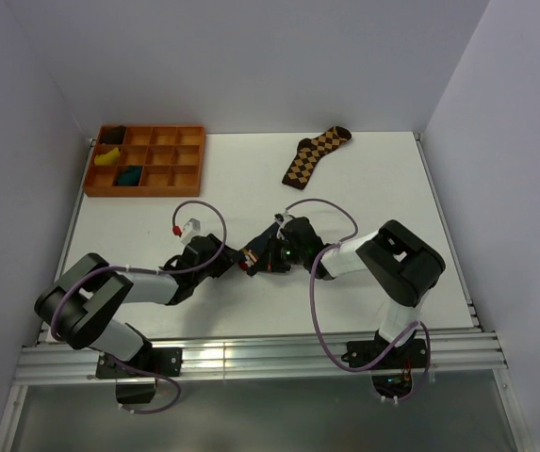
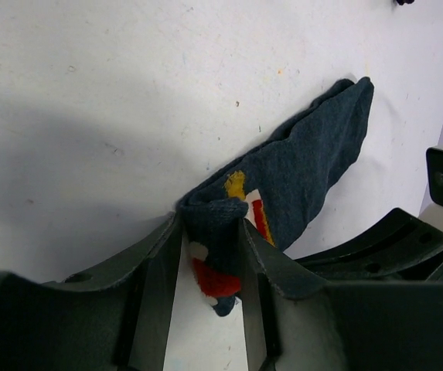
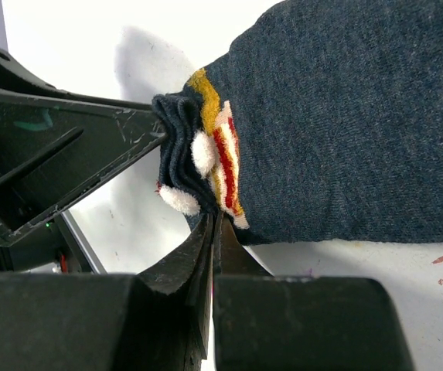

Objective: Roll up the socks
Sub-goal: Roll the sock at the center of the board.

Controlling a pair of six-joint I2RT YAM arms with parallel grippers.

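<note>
The dark teal socks (image 2: pixel 314 154) lie flat on the white table, one end folded over beside a red, white and yellow patch. My left gripper (image 2: pixel 210 226) is closing on that folded end, a finger pressed on each side. My right gripper (image 3: pixel 215 220) is shut, its tips set against the edge of the socks (image 3: pixel 345 116) by the patch. From above, the left gripper (image 1: pixel 235 262) and right gripper (image 1: pixel 256 263) meet tip to tip at the table's middle. There the socks (image 1: pixel 248 255) are mostly hidden under them.
An orange compartment tray (image 1: pixel 144 192) sits at the back left and holds a yellow bundle (image 1: pixel 107 157) and a teal bundle (image 1: pixel 130 174). A brown argyle sock (image 1: pixel 315 155) lies at the back right. White walls close in three sides.
</note>
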